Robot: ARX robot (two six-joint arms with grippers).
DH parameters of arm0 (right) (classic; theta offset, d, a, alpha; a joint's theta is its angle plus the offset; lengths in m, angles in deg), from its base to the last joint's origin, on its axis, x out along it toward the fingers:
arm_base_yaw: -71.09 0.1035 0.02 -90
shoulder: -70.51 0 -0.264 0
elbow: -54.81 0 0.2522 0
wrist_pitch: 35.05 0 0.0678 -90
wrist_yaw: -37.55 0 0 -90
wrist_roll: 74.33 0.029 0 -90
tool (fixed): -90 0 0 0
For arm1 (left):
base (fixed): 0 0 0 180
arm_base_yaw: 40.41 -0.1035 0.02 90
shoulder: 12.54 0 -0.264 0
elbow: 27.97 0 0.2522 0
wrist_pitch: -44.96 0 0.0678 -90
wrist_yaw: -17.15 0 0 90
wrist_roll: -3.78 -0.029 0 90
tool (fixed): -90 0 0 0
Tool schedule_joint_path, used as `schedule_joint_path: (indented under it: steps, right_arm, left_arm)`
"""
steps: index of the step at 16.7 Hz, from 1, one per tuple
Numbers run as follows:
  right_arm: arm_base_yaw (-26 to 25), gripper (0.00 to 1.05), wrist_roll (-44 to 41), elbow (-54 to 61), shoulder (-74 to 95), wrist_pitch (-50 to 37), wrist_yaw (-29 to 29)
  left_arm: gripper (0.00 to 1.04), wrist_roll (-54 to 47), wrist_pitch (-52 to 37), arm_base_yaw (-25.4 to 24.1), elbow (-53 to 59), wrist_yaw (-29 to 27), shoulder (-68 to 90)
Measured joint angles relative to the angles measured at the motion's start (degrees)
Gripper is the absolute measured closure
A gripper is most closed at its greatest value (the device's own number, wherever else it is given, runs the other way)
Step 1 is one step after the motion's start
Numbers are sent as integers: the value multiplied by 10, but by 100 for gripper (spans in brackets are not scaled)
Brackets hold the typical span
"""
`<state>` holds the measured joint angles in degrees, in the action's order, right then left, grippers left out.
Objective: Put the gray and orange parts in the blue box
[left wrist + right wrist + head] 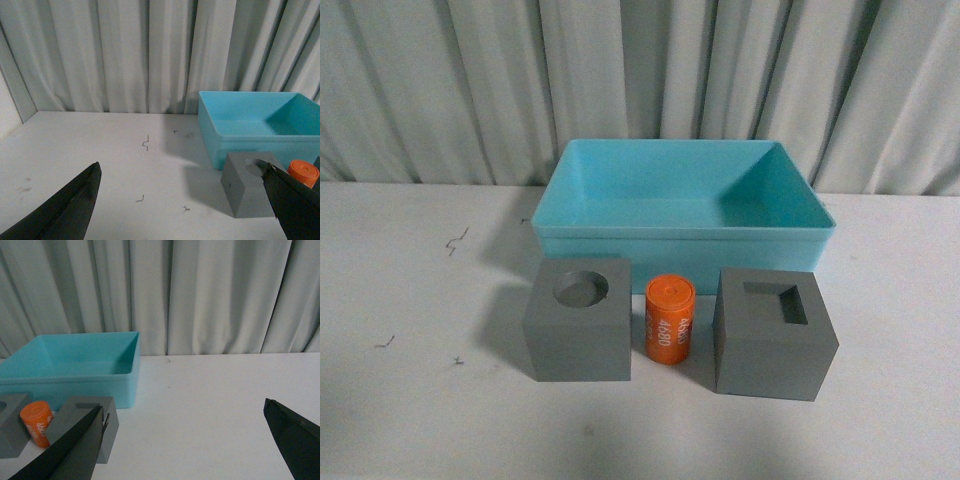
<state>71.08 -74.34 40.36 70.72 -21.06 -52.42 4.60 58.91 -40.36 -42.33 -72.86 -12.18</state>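
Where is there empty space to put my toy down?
The box is empty inside. The table is bare left of the round-hole cube, right of the square-hole cube, and in front of them. It is crowded in the middle: the orange cylinder stands close between the cubes, with the box just behind.

In front of me, left to right: round-hole gray cube [578,320], upright orange cylinder [668,320], square-hole gray cube [775,333]; blue box [685,245] just behind them.

White table [420,400], pale pleated curtain [470,80] behind
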Motion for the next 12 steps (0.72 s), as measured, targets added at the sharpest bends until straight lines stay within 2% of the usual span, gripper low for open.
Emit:
schedule_joint_path:
  steps: [12]
  right_arm:
    - [0, 6, 0, 0, 0, 0, 0]
  left_arm:
    - [7, 0, 0, 0, 0, 0, 0]
